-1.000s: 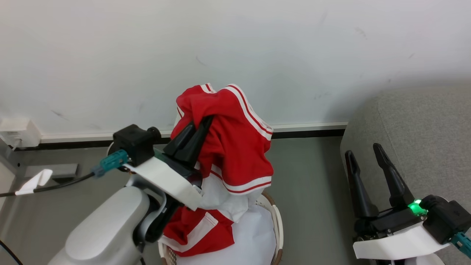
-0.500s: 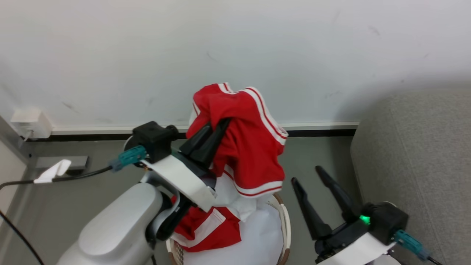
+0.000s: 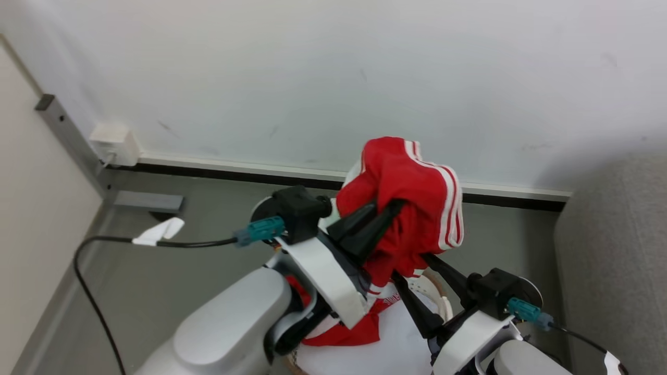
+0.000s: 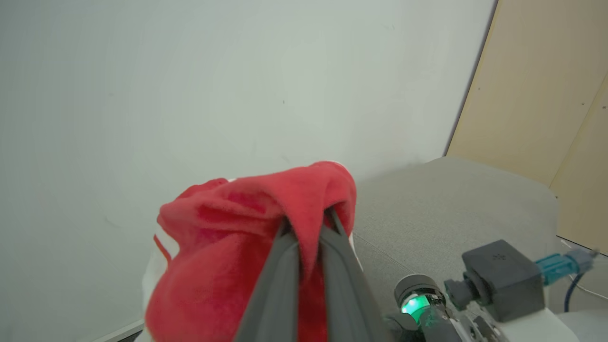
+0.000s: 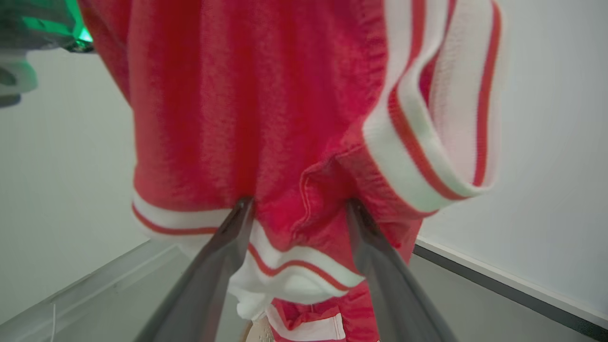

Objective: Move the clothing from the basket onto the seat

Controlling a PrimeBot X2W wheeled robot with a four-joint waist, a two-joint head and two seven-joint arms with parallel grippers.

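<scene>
White wall (image 3: 312,78) behind; left gripper (image 3: 386,204) pinches the clothing (image 3: 411,177) above the basket (image 3: 442,306), right gripper (image 5: 300,202) wide at its hem, seat (image 3: 615,250) alongside.

left gripper (image 4: 306,223): fingers pinched together on a red fold | clothing (image 4: 223,247): bunched over the fingertips, hanging beside them | seat (image 4: 451,199): grey, behind the clothing | wall (image 4: 190,85): white | green light (image 4: 412,304) beside black block (image 4: 503,278)

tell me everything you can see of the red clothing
Red soft knit-looking clothing with white stripes and trim, bunched and held up, pinched in the shut left gripper. It drapes down toward the basket, where more red cloth lies. The open right gripper straddles its hanging striped hem.
</scene>
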